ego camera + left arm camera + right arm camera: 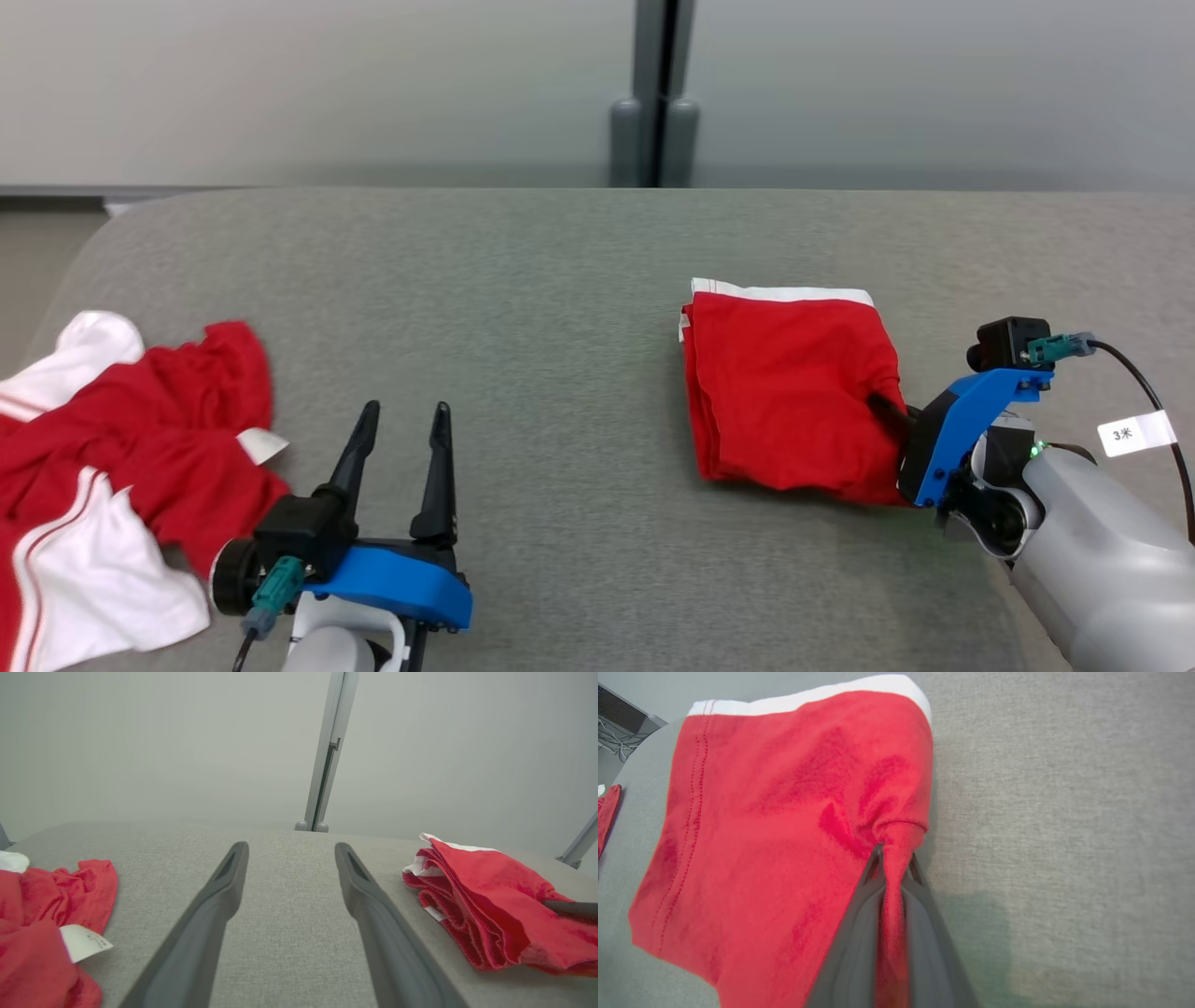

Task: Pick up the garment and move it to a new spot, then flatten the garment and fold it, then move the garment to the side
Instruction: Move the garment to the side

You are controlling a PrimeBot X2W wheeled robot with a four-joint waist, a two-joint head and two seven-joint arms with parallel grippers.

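1. The right gripper [892, 854] was pressed together on a fold of red cloth. In the right wrist view the cloth was bunched into a narrow ridge between its two dark fingers [850, 952].
2. The cloth belonged to the folded garment [784, 383], a red stack of several layers lying on the grey padded surface [560, 280]. The pinch sat on the stack's edge nearest that gripper, and the rest of the stack extended ahead of the fingertips and to their left.
3. A white band [817, 695] ran along the far edge of the folded garment, on the side adjoining the pinched edge.
4. In the head view, the right fingertips were buried in the cloth. The stack still lay on the surface.
5. The left gripper [406, 411] was spread wide and held nothing. Bare grey surface lay between and ahead of its fingers.
6. A crumpled garment [112, 439], red and white, lay to the left of the left gripper, apart from its fingers. Its white label [84, 942] pointed toward the left finger.
7. The folded garment lay well to the right of the left gripper.
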